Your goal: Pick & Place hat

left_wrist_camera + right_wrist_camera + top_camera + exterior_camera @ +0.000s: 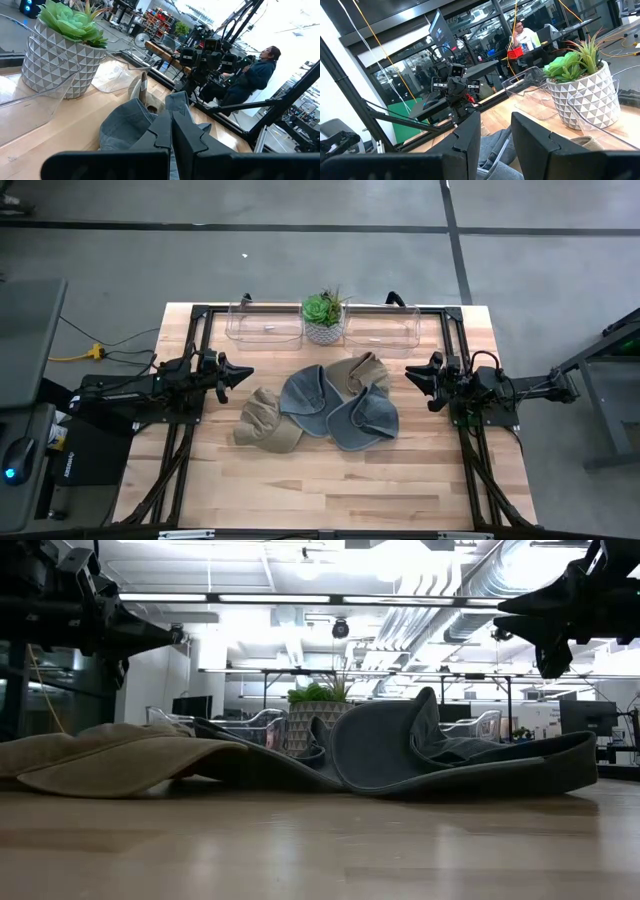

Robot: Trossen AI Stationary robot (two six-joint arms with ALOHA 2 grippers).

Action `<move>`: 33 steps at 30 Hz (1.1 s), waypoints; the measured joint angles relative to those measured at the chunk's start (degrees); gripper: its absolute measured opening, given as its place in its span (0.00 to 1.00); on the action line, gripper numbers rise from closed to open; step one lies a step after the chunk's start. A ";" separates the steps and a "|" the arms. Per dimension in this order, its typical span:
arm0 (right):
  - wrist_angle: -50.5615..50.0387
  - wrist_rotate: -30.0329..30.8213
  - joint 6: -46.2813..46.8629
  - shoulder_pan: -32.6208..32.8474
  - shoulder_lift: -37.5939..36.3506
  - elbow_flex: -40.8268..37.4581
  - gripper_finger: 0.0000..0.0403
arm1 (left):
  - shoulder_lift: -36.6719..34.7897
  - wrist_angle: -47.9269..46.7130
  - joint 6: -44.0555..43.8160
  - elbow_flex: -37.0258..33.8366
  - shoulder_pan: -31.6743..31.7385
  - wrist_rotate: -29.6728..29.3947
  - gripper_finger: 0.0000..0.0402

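Four hats lie in a loose cluster mid-table, overlapping at their brims: a tan hat (262,423) at the left, a grey hat (308,400) beside it, a second tan hat (362,372) farther back, and a second grey hat (365,420) at the right. My left gripper (245,372) (171,132) hovers shut, left of the cluster and above the table. Open, my right gripper (412,378) (496,135) hovers to the cluster's right. Neither touches a hat. In the low view both grippers hang well above the hats (440,755).
Two clear plastic bins (265,323) (387,325) stand along the table's far edge, with a succulent in a white patterned pot (323,320) between them. Bare wood (320,490) stretches from the hats to the near edge. People sit in the room beyond the table.
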 joint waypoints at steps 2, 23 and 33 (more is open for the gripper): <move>0.02 0.00 0.00 0.00 0.00 0.00 0.26 | -0.01 -0.01 -2.43 -0.01 0.00 0.00 0.00; 0.00 0.00 0.00 0.00 0.01 0.00 0.26 | -0.02 -0.86 -34.91 1.55 0.00 2.40 0.00; 0.02 0.00 -0.02 0.02 0.02 0.00 0.26 | -0.02 -0.88 -40.10 1.66 0.02 18.32 0.00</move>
